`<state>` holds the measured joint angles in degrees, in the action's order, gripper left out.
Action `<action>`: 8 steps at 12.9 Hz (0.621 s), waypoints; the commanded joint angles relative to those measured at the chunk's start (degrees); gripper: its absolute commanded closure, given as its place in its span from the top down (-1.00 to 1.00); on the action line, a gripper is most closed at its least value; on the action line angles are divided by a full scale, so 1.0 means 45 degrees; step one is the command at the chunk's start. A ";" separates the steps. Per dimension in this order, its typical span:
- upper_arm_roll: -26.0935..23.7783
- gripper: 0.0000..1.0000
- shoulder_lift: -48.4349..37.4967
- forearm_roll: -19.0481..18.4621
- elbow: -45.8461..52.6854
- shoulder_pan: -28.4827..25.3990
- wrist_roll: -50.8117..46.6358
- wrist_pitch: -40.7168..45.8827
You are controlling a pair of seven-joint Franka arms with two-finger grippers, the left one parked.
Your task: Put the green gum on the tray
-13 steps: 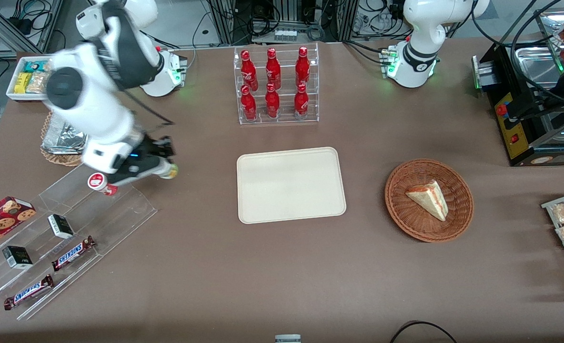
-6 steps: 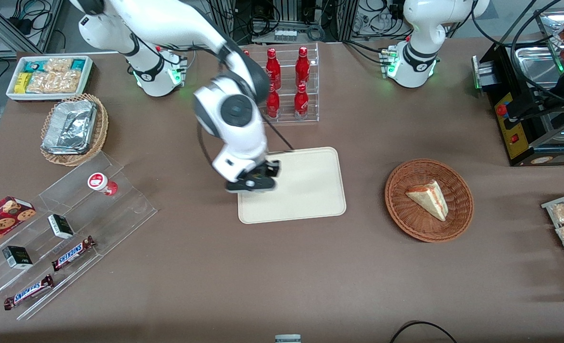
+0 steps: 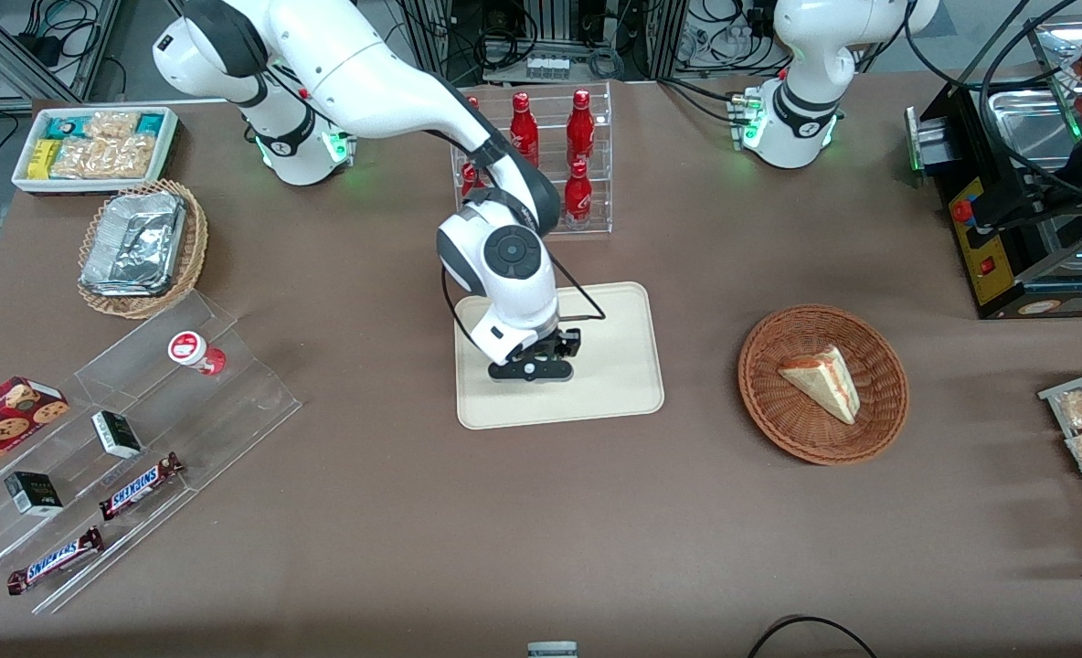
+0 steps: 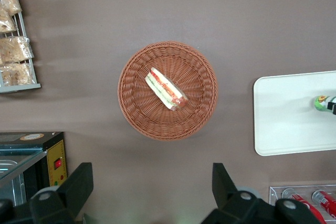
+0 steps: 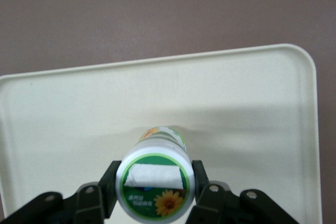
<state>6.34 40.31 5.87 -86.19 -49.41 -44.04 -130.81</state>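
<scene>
The gripper (image 5: 155,195) is pinching the green gum (image 5: 155,179) upright by its lid, directly above the tray (image 5: 252,108).

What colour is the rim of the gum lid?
White, around the gum lid held in the gripper; right wrist view shows best.

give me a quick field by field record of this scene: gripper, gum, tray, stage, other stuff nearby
gripper: right arm's gripper, over the tray, shut on the green gum
green gum: bottle held upright between the fingers, lid up
tray: cream tray, nothing resting on it besides what the gripper holds above or on it
contact: cannot tell if the bottle touches the tray
stage: gum carried to tray, not yet released
nearby: red gum bottle on clear shelf toward the working arm's end; wicker basket with sandwich toward the parked arm's end
</scene>
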 commanded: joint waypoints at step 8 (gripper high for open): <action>0.0095 -1.00 0.0495 0.0610 0.0151 -0.0485 -0.0193 0.0104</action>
<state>6.35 41.94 7.20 -86.27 -51.35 -44.72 -130.80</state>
